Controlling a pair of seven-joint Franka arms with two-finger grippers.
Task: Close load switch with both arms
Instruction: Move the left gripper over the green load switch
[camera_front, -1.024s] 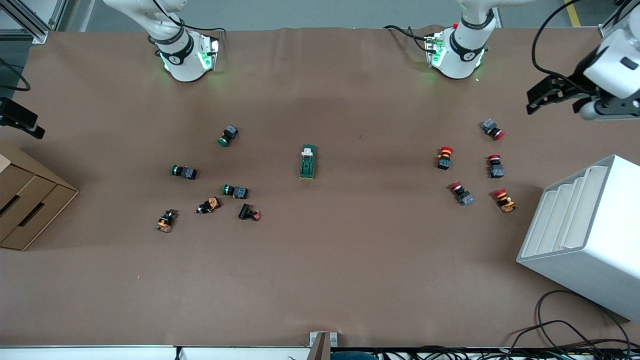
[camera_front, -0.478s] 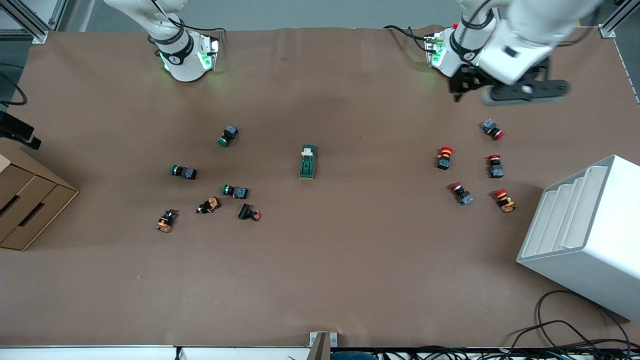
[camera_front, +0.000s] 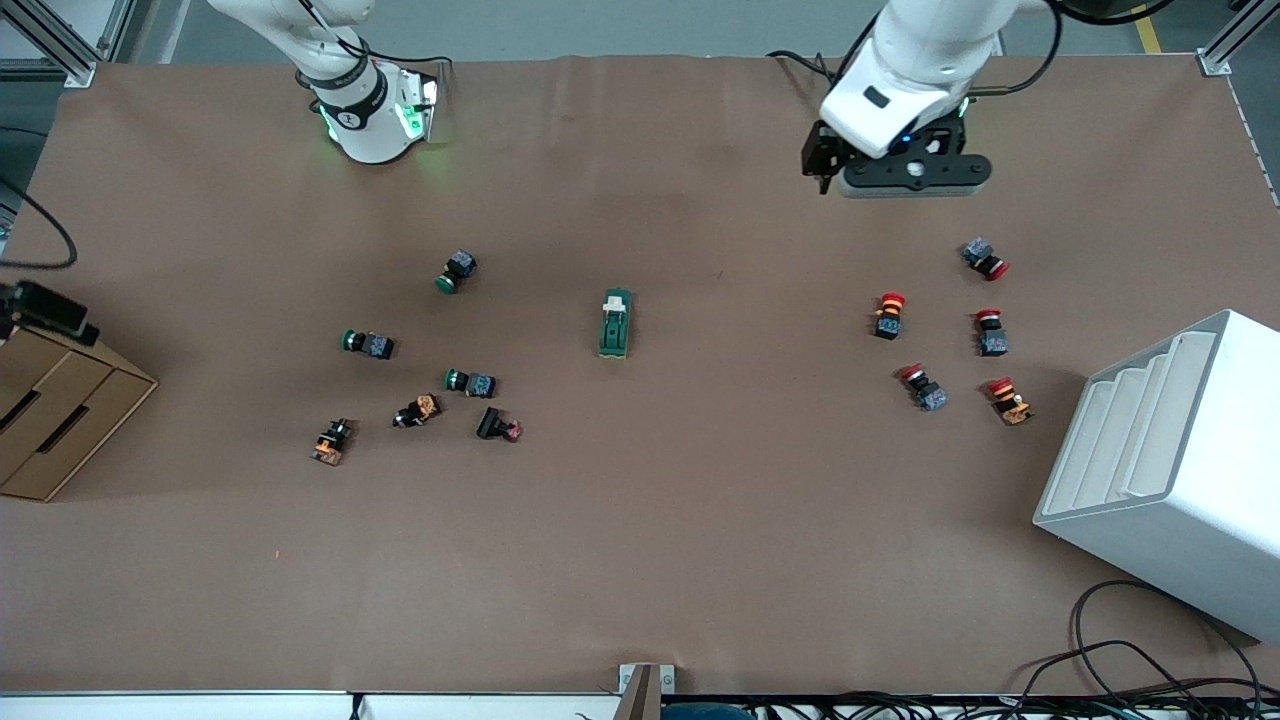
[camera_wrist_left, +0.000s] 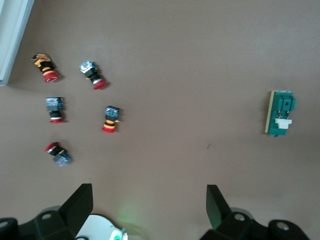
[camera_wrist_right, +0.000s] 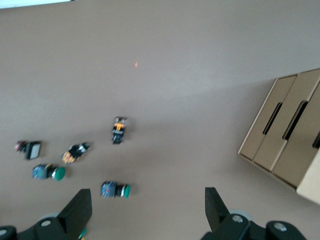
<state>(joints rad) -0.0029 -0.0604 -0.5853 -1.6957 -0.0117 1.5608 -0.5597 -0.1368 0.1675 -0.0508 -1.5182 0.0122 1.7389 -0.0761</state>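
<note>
One switch (camera_front: 615, 323), dark green with a white lever, right in the middle of the table (camera_front: 640, 560). Lies flat, white end farther from the front camera. Sits alone, well apart from all else, with no gripper touching it. Shows in the left wrist view too (camera_wrist_left: 280, 113).

Toward the left arm's end, five red buttons (camera_front: 890, 312) in a loose bunch. Nearer to the front camera than those, at the table's edge, a white rack (camera_front: 1170, 470).

Toward the right arm's end, three green buttons (camera_front: 455, 270), then two orange ones (camera_front: 332, 441) and a small black part (camera_front: 497, 425), nearer to the front camera. At that end of the table, a cardboard box (camera_front: 60, 420).

Left gripper (camera_wrist_left: 148, 192): up in the air, over the table close by its own arm's base. Fingers (camera_wrist_left: 80, 202) spread wide, holding nothing.

Right gripper (camera_wrist_right: 146, 195): up in the air, over the right arm's end of the table, close to the box. Fingers (camera_wrist_right: 77, 205) spread wide too, holding nothing.
</note>
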